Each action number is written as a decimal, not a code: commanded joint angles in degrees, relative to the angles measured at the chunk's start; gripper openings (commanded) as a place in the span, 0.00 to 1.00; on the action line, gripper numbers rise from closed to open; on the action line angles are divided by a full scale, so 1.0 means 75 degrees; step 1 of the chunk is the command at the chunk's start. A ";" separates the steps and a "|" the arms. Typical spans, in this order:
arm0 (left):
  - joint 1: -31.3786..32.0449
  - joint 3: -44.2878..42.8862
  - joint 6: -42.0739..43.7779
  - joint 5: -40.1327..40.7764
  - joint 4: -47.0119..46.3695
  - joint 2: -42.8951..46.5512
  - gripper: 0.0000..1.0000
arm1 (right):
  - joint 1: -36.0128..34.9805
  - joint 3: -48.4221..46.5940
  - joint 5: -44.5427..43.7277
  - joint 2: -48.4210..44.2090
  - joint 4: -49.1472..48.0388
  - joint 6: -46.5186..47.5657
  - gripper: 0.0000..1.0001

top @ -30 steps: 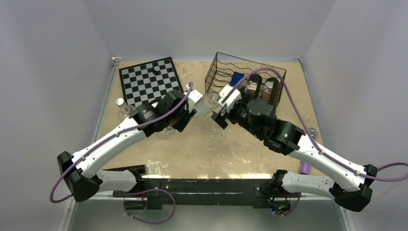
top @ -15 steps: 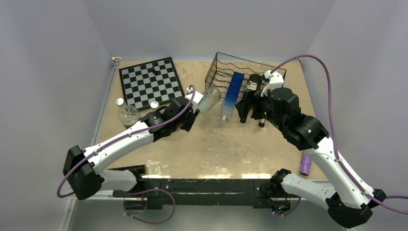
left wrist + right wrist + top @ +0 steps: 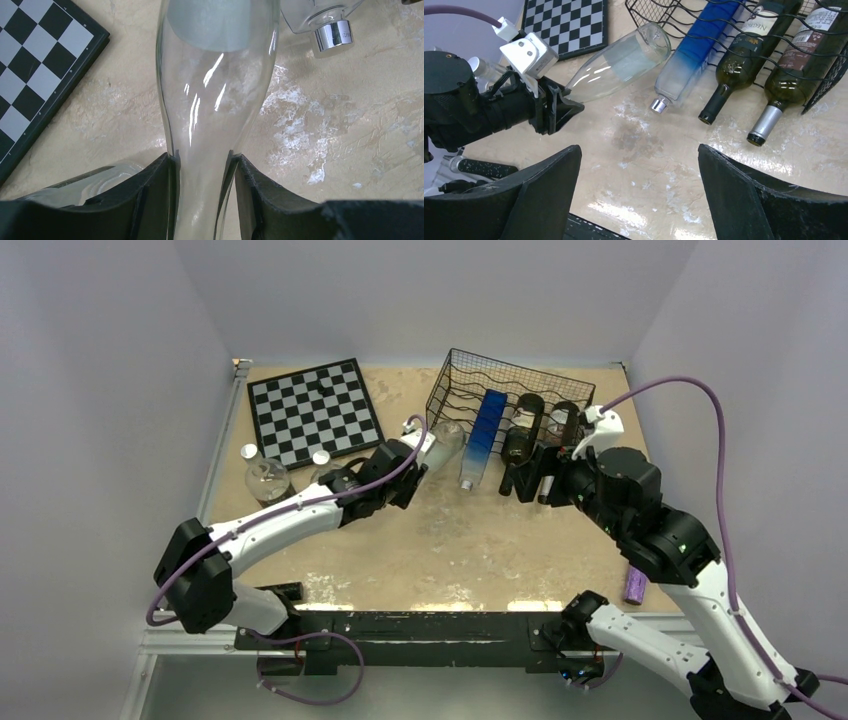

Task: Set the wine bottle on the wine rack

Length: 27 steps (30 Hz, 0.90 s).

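My left gripper (image 3: 411,473) is shut on the neck of a clear glass wine bottle (image 3: 441,444). The bottle's base points at the front left corner of the black wire wine rack (image 3: 462,379). In the left wrist view the neck (image 3: 202,170) sits tight between both fingers. The right wrist view shows the bottle (image 3: 621,62) held slanted beside the rack (image 3: 659,12). A blue bottle (image 3: 486,426) and two dark bottles (image 3: 523,432) (image 3: 562,428) lie in the rack. My right gripper (image 3: 530,483) is open and empty, in front of the dark bottles' necks.
A chessboard (image 3: 312,409) lies at the back left. Two round glass flasks (image 3: 266,478) stand near the table's left edge. A purple object (image 3: 636,583) lies at the right front. The blue bottle's silver cap (image 3: 332,37) sticks out close to the clear bottle.
My left arm has carried the clear bottle down and a little to the right. My right arm has pulled away to the right, uncovering the rack's bottles.
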<state>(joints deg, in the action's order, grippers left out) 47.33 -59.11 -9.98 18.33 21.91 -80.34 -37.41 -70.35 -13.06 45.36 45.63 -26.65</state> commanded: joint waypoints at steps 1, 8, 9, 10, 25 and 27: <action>-0.0005 -0.0440 -0.0375 0.0204 -0.1926 0.0128 0.00 | 0.0054 0.0025 -0.0160 -0.0048 0.0057 -0.0204 0.91; -0.0006 -0.0552 -0.0522 0.0252 -0.2233 -0.0367 0.00 | 0.0055 -0.0551 0.0258 0.0101 0.0171 0.0192 0.92; -0.0006 -0.0548 -0.0532 0.0271 -0.2295 -0.0393 0.00 | 0.0056 -0.0567 0.0267 0.0089 0.0190 0.0164 0.92; -0.0006 -0.0539 -0.0533 0.0289 -0.2396 -0.0422 0.00 | 0.0054 -0.0543 0.0294 0.0084 0.0187 0.0126 0.92; -0.0030 -0.0399 -0.0595 0.1196 -0.3660 -0.0888 0.00 | 0.0062 0.0014 0.0212 -0.0289 0.0152 -0.0200 0.92; -0.0021 -0.0144 -0.0668 0.1109 -0.4259 -0.0958 0.00 | 0.0054 0.0087 0.0195 -0.0322 0.0120 -0.0241 0.91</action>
<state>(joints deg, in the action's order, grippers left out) 47.29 -59.11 -12.51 21.63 12.16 -89.08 -37.15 -70.52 -10.96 43.83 47.24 -27.09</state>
